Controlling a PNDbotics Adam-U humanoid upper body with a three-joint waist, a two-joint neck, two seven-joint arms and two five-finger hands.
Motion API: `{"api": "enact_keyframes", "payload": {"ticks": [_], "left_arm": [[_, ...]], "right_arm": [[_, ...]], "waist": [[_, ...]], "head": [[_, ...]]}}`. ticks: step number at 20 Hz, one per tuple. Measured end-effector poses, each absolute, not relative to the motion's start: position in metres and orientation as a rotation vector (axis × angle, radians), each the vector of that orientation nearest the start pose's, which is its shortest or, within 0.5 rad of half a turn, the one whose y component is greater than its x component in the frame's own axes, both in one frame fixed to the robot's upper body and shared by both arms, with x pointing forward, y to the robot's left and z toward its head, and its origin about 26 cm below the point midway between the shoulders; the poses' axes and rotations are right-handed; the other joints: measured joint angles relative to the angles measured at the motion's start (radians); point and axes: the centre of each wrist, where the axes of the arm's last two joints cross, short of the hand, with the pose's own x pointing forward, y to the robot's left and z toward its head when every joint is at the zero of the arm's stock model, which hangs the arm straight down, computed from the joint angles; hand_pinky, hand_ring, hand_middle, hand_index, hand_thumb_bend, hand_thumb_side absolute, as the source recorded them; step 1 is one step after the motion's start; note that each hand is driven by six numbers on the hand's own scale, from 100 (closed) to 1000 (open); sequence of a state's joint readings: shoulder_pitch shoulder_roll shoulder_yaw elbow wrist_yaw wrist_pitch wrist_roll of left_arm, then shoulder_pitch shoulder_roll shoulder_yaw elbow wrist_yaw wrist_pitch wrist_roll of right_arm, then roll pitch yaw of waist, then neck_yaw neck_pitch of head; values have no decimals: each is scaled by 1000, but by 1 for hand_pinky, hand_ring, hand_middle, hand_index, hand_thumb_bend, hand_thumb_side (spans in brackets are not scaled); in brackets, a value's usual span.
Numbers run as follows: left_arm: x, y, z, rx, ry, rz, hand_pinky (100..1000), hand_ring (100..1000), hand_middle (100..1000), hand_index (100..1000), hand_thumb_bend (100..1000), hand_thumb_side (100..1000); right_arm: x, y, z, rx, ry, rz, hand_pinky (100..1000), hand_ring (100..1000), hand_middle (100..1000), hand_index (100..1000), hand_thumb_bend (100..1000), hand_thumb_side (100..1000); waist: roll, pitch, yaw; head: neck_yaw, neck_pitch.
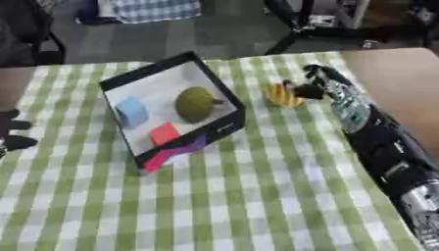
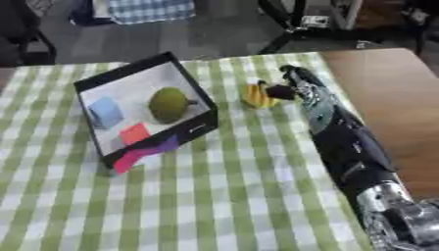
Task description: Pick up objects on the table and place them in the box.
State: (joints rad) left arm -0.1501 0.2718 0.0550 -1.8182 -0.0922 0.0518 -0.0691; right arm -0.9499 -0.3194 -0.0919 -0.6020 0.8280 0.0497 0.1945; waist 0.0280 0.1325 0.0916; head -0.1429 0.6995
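Right hand (image 1: 310, 88) reaches in from 4 o'clock and sits at the yellow ridged object (image 1: 282, 95), which lies on the checked surface (image 1: 257, 196) just right of the box (image 1: 171, 113), at roughly 1 o'clock of centre. Fingers look open at the object's right side, touching it — whether they actually reach round it I cannot tell, the dark fingertips blur into the yellow. Box stands at 10 to 11 o'clock, tilted with its open face toward the camera, dark rim, pale inside; already in it: a green round object (image 1: 195, 104), a blue block (image 1: 131, 112), a red block (image 1: 164, 133). A pink-purple piece (image 1: 176, 153) pokes out at the box's lower corner, half off the edge. Left hand (image 1: 13, 132) shows only as dark fingers at the 9 o'clock edge, idle, state unclear. Risks from here: contact seems to be on one side of the object only, so a lift could roll or tip it out — ridged shape gives little flat to pinch. Carrying it toward 9 o'clock, the forearm could clip the box's near right corner and shove or tip the tilted box, spilling what is inside. The green object sits near the right wall, so a drop there may bounce back out. The pink-purple piece may slide off if the box is nudged.
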Motion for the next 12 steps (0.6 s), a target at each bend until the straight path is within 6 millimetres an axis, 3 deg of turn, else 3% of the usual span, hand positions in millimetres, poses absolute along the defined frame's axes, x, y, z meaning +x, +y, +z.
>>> {"api": "enact_keyframes", "payload": {"ticks": [6, 9, 12], "left_arm": [[302, 293, 115, 263, -1887, -346, 733, 596, 663, 844, 348, 870], [302, 293, 115, 261, -1888, -345, 733, 596, 663, 844, 347, 870], [302, 293, 115, 260, -1888, -346, 733, 596, 664, 844, 346, 870]], "right_arm": [[490, -292, 117, -634, -1213, 1009, 935, 837, 760, 878, 403, 569], [491, -290, 121, -619, -1203, 1063, 904, 755, 527, 672, 305, 452], [491, -290, 124, -637, -1214, 1078, 870, 661, 370, 511, 235, 378]], "waist": [[0, 0, 1], [0, 0, 1], [0, 0, 1]], "head": [[-3, -1], [-5, -4], [-7, -8]]}}
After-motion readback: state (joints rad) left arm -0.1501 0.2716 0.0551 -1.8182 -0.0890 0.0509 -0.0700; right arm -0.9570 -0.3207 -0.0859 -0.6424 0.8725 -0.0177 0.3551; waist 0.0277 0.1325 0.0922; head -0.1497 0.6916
